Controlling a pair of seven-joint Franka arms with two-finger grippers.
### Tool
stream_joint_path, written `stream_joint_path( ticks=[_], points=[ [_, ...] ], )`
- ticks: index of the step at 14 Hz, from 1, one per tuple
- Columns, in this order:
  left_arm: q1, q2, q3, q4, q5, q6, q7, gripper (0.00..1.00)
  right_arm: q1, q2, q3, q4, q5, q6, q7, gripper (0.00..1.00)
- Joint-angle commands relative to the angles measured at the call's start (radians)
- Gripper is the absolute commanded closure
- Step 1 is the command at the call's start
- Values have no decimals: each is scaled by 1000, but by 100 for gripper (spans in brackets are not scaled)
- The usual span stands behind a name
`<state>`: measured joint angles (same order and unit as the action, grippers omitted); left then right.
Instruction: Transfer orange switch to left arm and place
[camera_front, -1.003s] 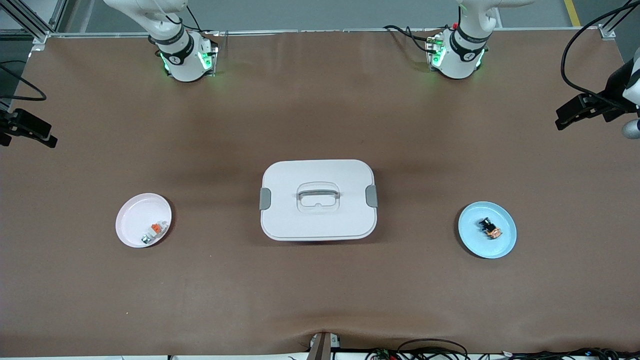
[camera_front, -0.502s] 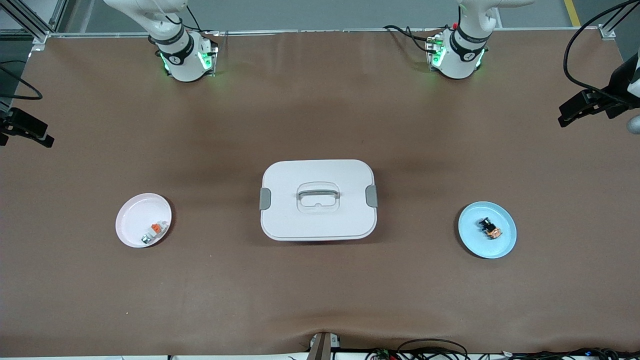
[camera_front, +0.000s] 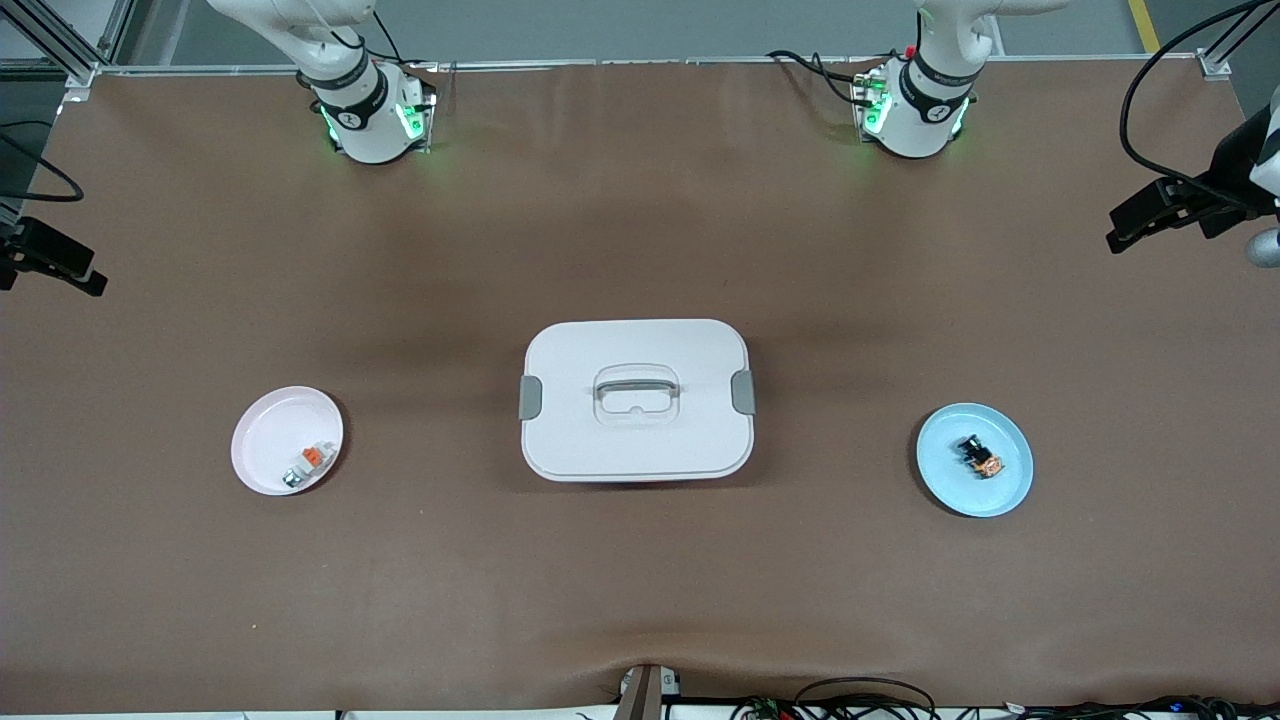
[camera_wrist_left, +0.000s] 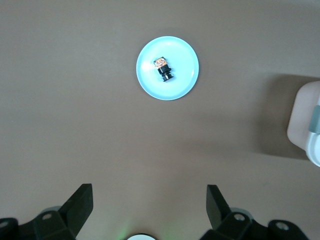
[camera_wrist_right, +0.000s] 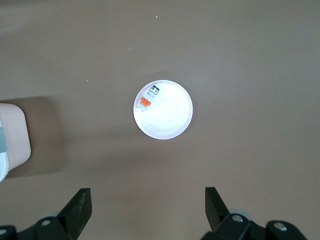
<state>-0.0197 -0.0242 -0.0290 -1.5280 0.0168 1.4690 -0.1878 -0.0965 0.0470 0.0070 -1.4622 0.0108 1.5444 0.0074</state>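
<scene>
The orange switch (camera_front: 980, 456), tiny and black with an orange part, lies on a light blue plate (camera_front: 950, 485) toward the left arm's end of the table. It also shows in the left wrist view (camera_wrist_left: 163, 69). The white box (camera_front: 636, 440) with its grey handle stands mid-table. My left gripper (camera_wrist_left: 148, 189) is open and empty, high over bare table between the blue plate (camera_wrist_left: 177, 85) and its base. My right gripper (camera_wrist_right: 147, 191) is open and empty, high over bare table near the pink plate (camera_wrist_right: 167, 117).
The pink plate (camera_front: 270, 440) toward the right arm's end holds a small white-grey piece with an orange tab (camera_front: 308, 462). The box's edge shows in both wrist views (camera_wrist_left: 305, 125) (camera_wrist_right: 12, 135). Both arm bases stand farthest from the front camera.
Dark hardware at both side edges of the front view has shifted slightly. The switch, plates and box have not moved.
</scene>
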Motion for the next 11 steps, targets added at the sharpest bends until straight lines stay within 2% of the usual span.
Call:
stream_joint_path(
  ticks=[1,7,9,11],
  points=[
    [-8,-22,17,-15,-20,-7,28,0,-20,-13,13,2,17,-10,17,0],
    [-16,-74,-15,-76,14,-9,50,0,-22,-13,11,8,18,-14,14,0],
    [-10,-82,-63,-77,49,-10,50,0,-22,-13,11,20,55,-15,13,0],
    [-8,-83,-68,-75,48,-13,54,0,-22,-13,11,22,66,-15,11,0]
  ],
)
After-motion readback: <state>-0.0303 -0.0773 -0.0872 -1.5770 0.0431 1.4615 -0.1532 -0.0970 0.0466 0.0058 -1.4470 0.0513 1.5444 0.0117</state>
